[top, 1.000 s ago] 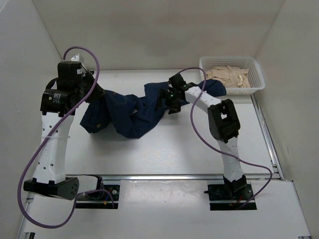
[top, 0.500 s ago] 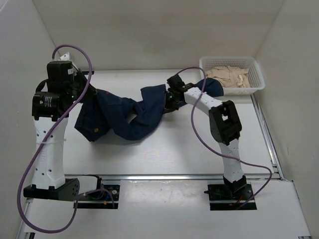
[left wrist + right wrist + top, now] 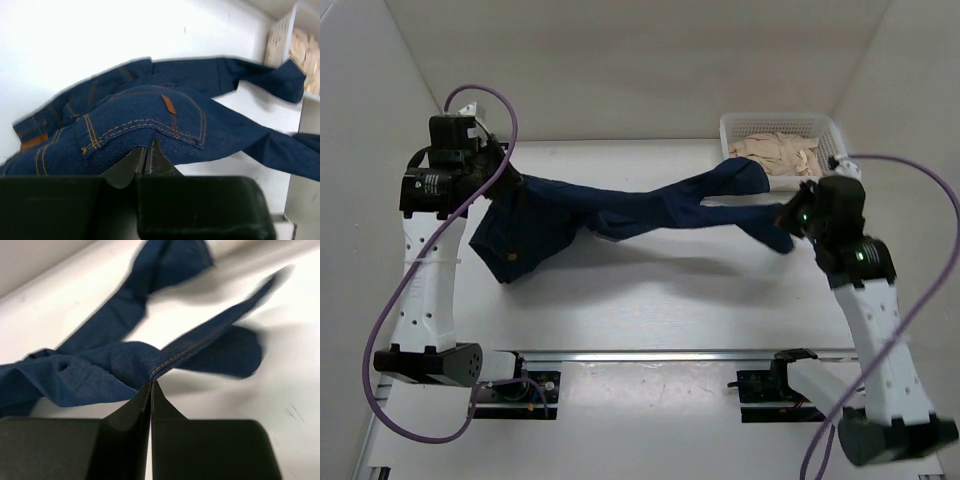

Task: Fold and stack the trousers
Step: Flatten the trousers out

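Spread step judged underway: trousers (image 3: 620,205) stretched across far half of desk (image 3: 650,300), waist at left. Seat clenched by left end effector (image 3: 146,151), leg seam by right end effector (image 3: 151,385). Next: flat laydown needed, legs aligned.

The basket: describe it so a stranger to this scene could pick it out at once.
Find the white table, then its far right corner. The basket there is white lattice plastic, holding beige cloth, unlike the dark trousers stretched beside it.
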Robot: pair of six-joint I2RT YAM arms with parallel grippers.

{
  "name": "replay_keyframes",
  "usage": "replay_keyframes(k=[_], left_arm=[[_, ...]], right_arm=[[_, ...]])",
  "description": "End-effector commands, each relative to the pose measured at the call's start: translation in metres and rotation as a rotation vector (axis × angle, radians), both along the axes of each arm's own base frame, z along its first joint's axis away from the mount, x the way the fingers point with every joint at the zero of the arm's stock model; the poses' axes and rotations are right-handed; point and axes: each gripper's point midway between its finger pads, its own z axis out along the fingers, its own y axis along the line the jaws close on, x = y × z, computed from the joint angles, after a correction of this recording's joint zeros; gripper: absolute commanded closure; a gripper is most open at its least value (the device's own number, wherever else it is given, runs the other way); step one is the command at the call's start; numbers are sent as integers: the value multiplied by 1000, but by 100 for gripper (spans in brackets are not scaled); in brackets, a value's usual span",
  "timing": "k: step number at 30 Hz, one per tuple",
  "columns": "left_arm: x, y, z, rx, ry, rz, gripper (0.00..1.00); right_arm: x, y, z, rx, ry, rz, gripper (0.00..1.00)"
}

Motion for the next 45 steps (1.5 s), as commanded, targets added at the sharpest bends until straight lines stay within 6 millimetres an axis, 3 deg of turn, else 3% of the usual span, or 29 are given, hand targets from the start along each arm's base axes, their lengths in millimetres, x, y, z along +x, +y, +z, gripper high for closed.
replay_keyframes(k=[1,2,3,4,5,8,10,13,14,15,17,18,19,20,21,23,25,28,30,31,33,34,35,36,39,42,43,44,45], left_arm=[[-24,-16,2,-56,-40,-101,90],[-43,-26,-19,-80,-1,-157,88],[-51,-29,-31,-94,18,-174,74],[-59,-30,-45,-100,51,-179,21],[-68,-28,-72,-95,113,-168,0],[-72,-9,-95,-25,199,-92,0],[-64,1,-96,9,232,-60,0],[-56,12,-84,40,198,5,70],[-57,20,-94,47,226,54,89],[-60,22,-100,36,241,74,90],[-63,21,-117,8,272,92,89],[-65,13,-141,-42,320,70,79],[-67,9,-151,-70,341,64,43],[-68,8,-161,-80,360,76,19],[-72,6,-182,-103,420,93,1],[-66,8,-205,-114,472,119,0],[-68,8,-233,-128,564,140,0],[-63,11,-266,-164,651,173,0],[-51,13,-277,-189,666,188,5],[-45,13,-279,-189,663,188,14],[-34,14,-280,-189,660,187,45],[-22,15,-278,-189,652,187,79],[-15,14,-275,-197,645,181,90],[-9,14,-273,-197,637,180,90],[13,17,-262,-185,596,175,90],[30,15,-249,-183,560,163,90],[36,15,-247,-183,552,162,90],[48,16,-227,-178,501,151,90],[53,15,-223,-185,510,145,90]], right_arm=[[-65,-45,-46,-112,166,-177,100],[-79,-51,-64,-111,210,-212,100],[-95,-55,-67,-89,196,-248,100],[-107,-56,-79,-68,231,-283,79],[-109,-53,-67,-64,186,-260,58],[-95,-58,-60,-69,152,-314,12],[-76,-53,-52,-61,146,-307,8],[-49,-30,-57,-48,240,-205,60],[-43,-22,-64,-44,281,-170,87],[-45,-15,-72,-26,309,-140,96],[-53,2,-99,36,374,-65,99],[-64,19,-110,104,424,-4,97],[-70,24,-120,151,456,3,90],[-80,31,-130,193,490,22,82],[-95,38,-154,248,567,11,53],[-114,53,-167,356,632,25,14],[-133,54,-189,399,700,0,2],[-147,59,-210,452,766,-19,0],[-147,59,-227,468,784,-50,0],[-146,59,-232,473,792,-59,0],[-136,61,-242,494,790,-69,4],[-133,60,-247,494,791,-89,7],[-125,59,-251,488,767,-92,10],[-122,52,-262,448,781,-134,13],[-94,47,-261,402,727,-136,26],[-67,43,-259,341,708,-125,62],[-58,42,-258,317,695,-110,78],[-36,43,-241,303,652,-100,100],[-28,41,-242,280,664,-108,100]])
